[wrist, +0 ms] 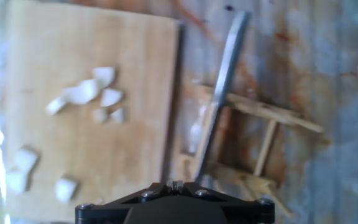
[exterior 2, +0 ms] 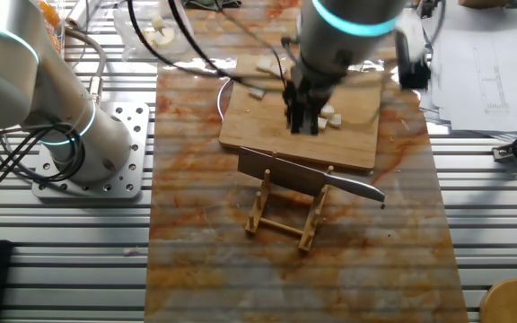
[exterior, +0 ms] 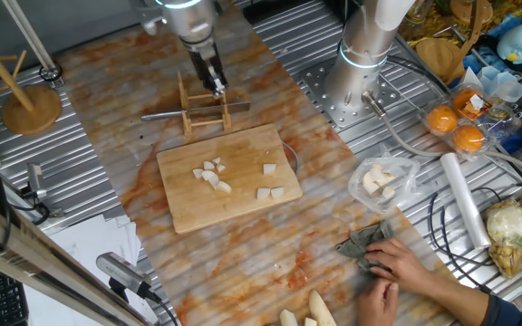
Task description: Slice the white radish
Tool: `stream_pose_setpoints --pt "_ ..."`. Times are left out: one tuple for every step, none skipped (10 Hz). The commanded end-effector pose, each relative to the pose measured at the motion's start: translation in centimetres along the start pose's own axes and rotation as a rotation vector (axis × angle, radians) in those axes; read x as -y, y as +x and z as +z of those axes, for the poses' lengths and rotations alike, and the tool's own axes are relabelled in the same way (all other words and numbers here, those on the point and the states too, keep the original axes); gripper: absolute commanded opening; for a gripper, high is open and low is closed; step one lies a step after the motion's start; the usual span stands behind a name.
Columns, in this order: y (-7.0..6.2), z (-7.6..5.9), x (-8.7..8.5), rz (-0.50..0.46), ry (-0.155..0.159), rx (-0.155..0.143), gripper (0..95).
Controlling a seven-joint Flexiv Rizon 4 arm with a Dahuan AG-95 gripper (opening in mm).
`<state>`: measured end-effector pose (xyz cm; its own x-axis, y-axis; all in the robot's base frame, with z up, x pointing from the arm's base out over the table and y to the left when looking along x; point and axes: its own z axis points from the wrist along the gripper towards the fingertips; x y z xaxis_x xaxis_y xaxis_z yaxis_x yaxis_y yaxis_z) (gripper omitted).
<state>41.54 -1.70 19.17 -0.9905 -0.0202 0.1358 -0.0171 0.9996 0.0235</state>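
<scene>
The white radish lies cut into several small pale chunks (exterior: 211,174) on the wooden cutting board (exterior: 229,213); more chunks (exterior: 270,192) sit toward its right side. They also show as the chunks (wrist: 86,93) in the hand view. The knife (exterior: 166,115) rests across a small wooden rack (exterior: 202,122) behind the board, seen as the knife (exterior 2: 308,177) on the rack (exterior 2: 285,218) in the other fixed view. My gripper (exterior: 216,86) hangs just above the rack and knife, holding nothing, its fingers (exterior 2: 302,121) close together.
A person's hand (exterior: 397,272) presses a grey cloth (exterior: 362,244) at the front right. Bagged pale chunks (exterior: 379,179), oranges (exterior: 456,129) and a plastic roll (exterior: 465,204) lie on the right. Thick pale roots (exterior: 311,312) sit at the front edge. A wooden stand (exterior: 30,109) is at left.
</scene>
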Motion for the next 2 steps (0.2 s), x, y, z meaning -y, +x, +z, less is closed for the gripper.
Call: stream_pose_setpoints --pt "0.27 -0.36 -0.88 -0.037 -0.006 -0.004 0.0" --pt "0.54 -0.51 -1.26 -0.058 -0.008 -0.007 0.0"
